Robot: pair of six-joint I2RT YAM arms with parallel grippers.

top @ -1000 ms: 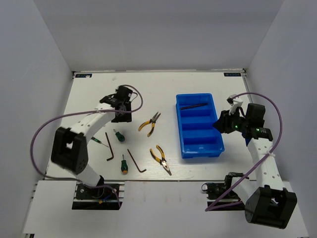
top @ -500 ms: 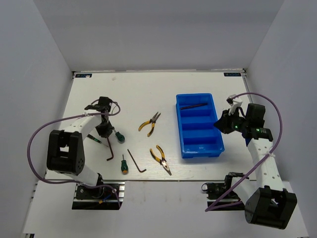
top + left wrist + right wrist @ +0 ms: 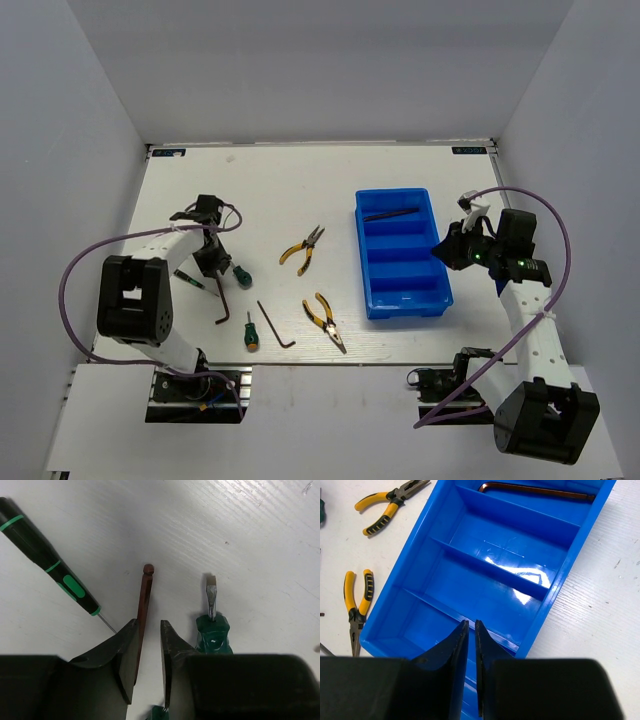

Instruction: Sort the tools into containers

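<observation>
swinging done: left hand (image 3: pixel 148 645) sits over a hex key (image 3: pixel 145 592) on the table (image 3: pixel 400 170), jaws slightly apart astride its shaft; pickup looks next. right hand (image 3: pixel 471 625) unmoved, pinched together, above blue tray (image 3: pixel 570 565).

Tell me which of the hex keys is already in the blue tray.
The hex key lying crosswise in the blue tray's farthest compartment; the other two lie out on the table.

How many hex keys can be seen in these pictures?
3. One hex key lies in the blue tray's far compartment; another hex key on the table between the fingers of the left gripper; a third hex key beside a green-handled screwdriver. None seems hidden.
</observation>
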